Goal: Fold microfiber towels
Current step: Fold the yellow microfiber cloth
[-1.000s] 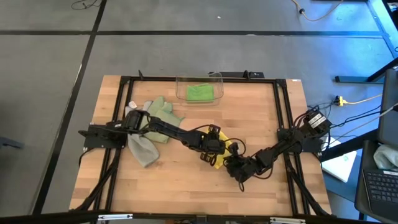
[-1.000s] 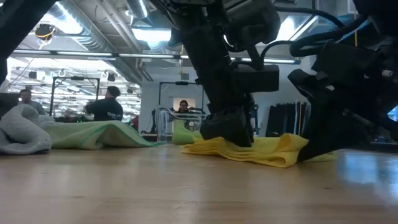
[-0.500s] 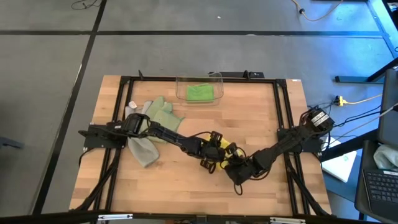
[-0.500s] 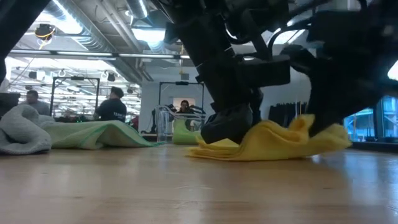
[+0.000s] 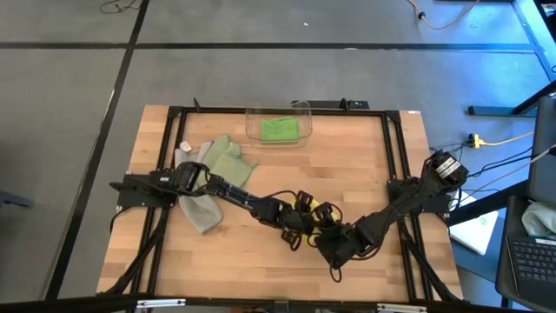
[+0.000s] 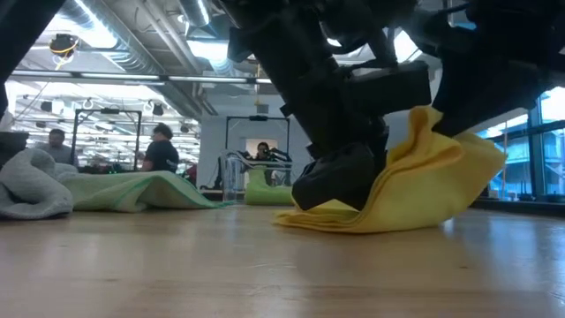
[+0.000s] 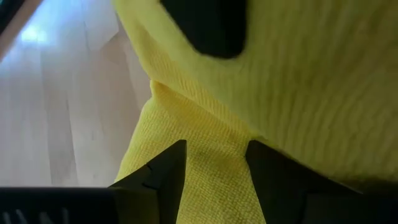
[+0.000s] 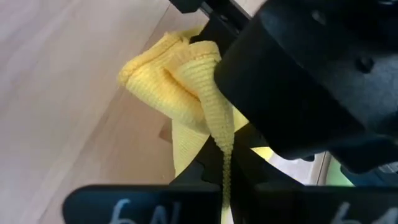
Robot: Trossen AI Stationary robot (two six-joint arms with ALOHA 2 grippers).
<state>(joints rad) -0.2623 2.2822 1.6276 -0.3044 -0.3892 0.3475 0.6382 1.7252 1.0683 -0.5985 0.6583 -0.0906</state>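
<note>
The yellow towel (image 5: 326, 211) lies bunched at the table's middle, mostly hidden under both arms. In the low view it (image 6: 406, 194) has its lower part on the table and one side raised. My left gripper (image 5: 302, 228) is low on it (image 6: 340, 181), part open. My right gripper (image 5: 334, 246) is shut on the raised side. The grey towel (image 5: 198, 210) and the pale sage towel (image 5: 224, 161) lie crumpled at the left. The bright green towel (image 5: 280, 129) lies in the clear bin. My left gripper has its two fingers apart at the yellow towel (image 7: 214, 180), close to the table. The cloth by the fingers rests on the wood; one layer or several, I cannot tell. My right gripper pinches a hemmed edge of the towel (image 8: 222, 146) between its fingers (image 8: 202, 171). That side (image 6: 428, 124) is held up above the table, and the cloth slopes down from it to the part on the wood.
The clear plastic bin (image 5: 300, 109) stands at the far middle edge. A black frame (image 5: 395, 156) runs round the tabletop. Bare wood lies on the near side (image 5: 234, 261) and at the far right (image 5: 356, 156). People stand in the room behind (image 6: 159, 150).
My right gripper has risen with one side of the yellow towel, which has gone from lying flat to standing up and leaning over. My left gripper has shifted a little toward the table's near edge. The towel's lower part has stayed on the table at my left gripper.
</note>
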